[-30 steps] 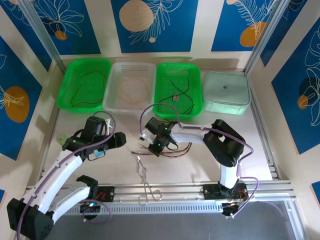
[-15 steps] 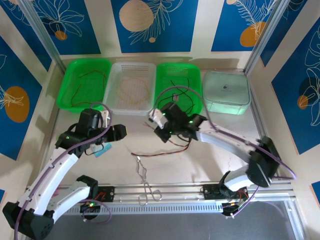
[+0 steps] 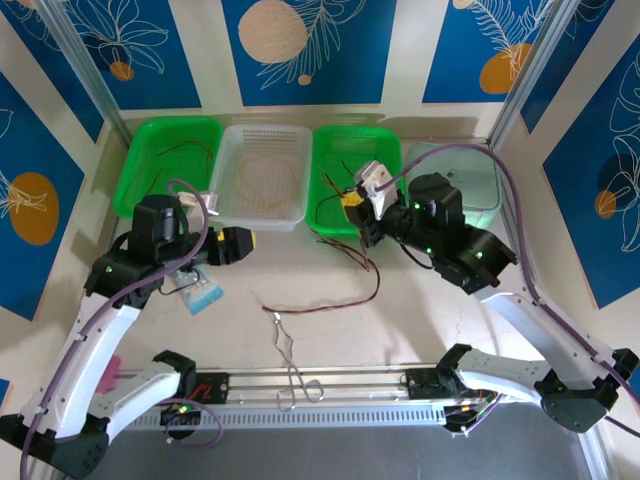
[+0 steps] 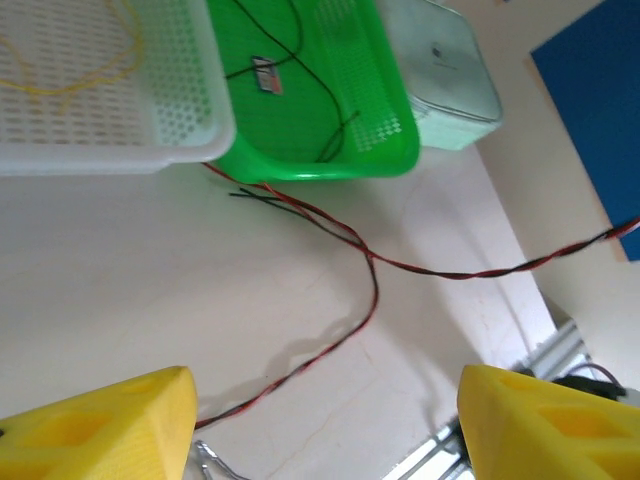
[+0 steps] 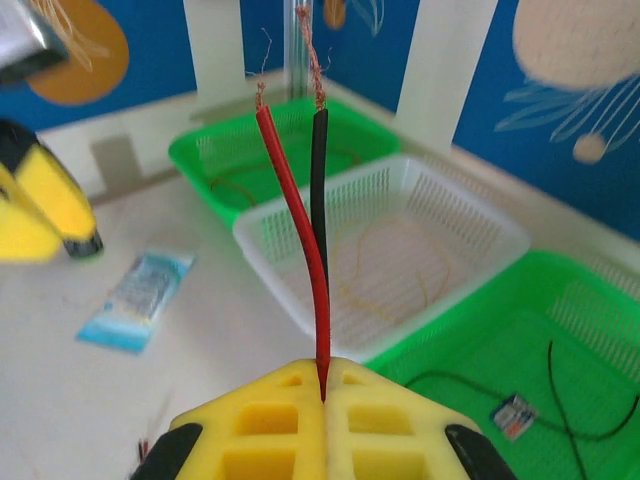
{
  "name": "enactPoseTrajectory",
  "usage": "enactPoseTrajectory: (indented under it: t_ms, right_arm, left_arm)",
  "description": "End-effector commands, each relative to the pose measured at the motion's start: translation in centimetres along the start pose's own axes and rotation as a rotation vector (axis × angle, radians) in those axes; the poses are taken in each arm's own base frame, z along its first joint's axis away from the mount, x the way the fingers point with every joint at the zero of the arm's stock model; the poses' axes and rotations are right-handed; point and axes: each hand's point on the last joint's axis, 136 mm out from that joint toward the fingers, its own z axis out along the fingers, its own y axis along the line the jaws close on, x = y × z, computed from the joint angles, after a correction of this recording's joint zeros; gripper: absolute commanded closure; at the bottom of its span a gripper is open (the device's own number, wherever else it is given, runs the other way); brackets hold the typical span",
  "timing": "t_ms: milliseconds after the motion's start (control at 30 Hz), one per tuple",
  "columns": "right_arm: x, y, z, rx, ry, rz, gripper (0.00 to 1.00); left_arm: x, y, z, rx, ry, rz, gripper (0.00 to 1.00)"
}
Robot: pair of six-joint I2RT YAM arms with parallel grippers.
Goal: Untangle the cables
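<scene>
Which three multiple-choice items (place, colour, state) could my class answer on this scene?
1. Where does the yellow cable lie?
A. On the table
B. In the white basket
C. On the grey box

2. What colours is the cable pair in the right gripper?
A. Red and black
B. Blue and white
C. Green and grey

3. How is the left gripper?
A. Shut on forceps
B. Shut on a cable
C. Open, empty

Answers: B, it curls on the white mesh; A, both strands rise from the shut jaws; C, jaws apart, nothing between.
</scene>
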Motion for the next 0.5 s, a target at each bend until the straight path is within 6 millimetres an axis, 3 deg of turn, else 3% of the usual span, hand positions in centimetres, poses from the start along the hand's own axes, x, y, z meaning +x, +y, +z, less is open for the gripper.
enactPoseTrajectory:
  t_ms: [0,100,167,333,467]
  right_arm:
    - [-4.9,-0.2,-2.0,0.011,-0.144,-0.032,1.00]
    - [-6.3,-0.5,-2.6,0.038,-0.189,-0.020,1.00]
    - [-5.6,-0.6,-2.0,0.054,-0.194,0.006,1.00]
    - [0.5,-0.3,1.8,0.165,-0.167,0.072,1.00]
    - [3.6,0.5,3.7,0.242,-0.179,0.070,1.00]
  left_arm:
    - [-1.2,-3.3,-1.2,0.153,-0.033,0.048,0.31]
    - [-1.8,-4.2,-1.8,0.189,-0.060,0.050,0.31]
    - [-2.2,-4.9,-1.9,0.220,-0.072,0.051,0.31]
    - [-3.6,-7.3,-1.7,0.383,-0.112,0.020,0.33]
    - [-4.6,-7.6,-0.9,0.429,-0.143,-0.007,0.36]
